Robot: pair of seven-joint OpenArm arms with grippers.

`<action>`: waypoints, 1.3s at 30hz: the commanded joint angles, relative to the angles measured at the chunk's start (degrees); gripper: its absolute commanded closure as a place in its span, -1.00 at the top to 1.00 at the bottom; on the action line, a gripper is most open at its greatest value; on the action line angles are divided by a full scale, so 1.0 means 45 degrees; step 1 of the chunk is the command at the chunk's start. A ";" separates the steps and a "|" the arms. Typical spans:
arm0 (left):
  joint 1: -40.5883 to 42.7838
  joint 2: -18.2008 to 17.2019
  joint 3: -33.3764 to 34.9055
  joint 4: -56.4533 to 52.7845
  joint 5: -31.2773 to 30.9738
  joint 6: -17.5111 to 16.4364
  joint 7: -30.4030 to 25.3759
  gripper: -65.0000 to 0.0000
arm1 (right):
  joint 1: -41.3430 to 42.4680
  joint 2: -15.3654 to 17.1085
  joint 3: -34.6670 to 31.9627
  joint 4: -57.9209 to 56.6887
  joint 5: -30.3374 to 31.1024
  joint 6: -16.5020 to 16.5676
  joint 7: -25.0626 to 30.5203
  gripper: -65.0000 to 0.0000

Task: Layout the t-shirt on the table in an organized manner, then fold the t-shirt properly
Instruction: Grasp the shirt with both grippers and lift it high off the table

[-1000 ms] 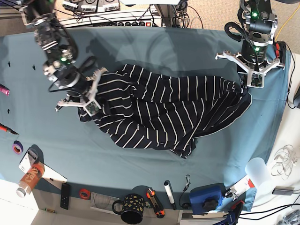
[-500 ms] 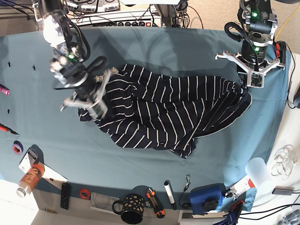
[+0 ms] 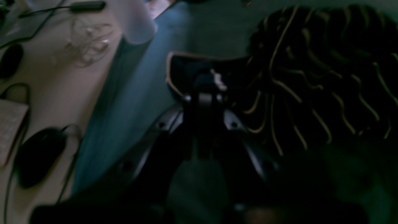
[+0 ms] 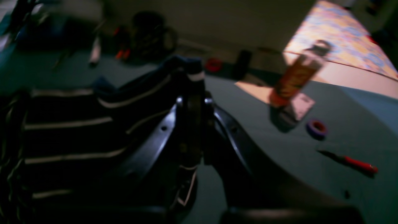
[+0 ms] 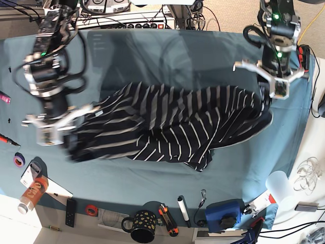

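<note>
2 grippers pinch the t-shirt point(image 5: 167, 127), which stretches across the middle of the table point(image 5: 152, 51). The right gripper point(image 5: 68, 133), at 9 o'clock in the base view, is clamped on a striped edge. The left gripper point(image 5: 267, 99), at 2 o'clock, is closed on the hem at the opposite end.

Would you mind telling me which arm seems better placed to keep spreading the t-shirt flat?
Probably the right gripper: shut on the t-shirt, with open table beside it. The left gripper holds up the opposite edge near the table's end.
</note>
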 commanded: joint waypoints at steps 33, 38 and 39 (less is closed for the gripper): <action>-1.5844 -0.0325 -0.0024 -1.2405 -0.2118 -0.2613 -0.0544 -1.00 | 1.5533 0.0340 0.0024 -1.5674 0.0738 0.1647 0.2973 -1.00; -1.7976 -0.0811 -0.0024 -1.3051 -0.2919 -0.2618 0.0355 -1.00 | 1.7505 0.0476 0.0019 -1.5674 0.0763 0.1656 0.2710 -1.00; -1.8326 -0.0933 -0.0024 -1.3051 -0.2968 -0.2613 0.0801 -1.00 | 1.7640 0.0515 0.0019 -1.5674 0.0763 0.1656 0.2550 -1.00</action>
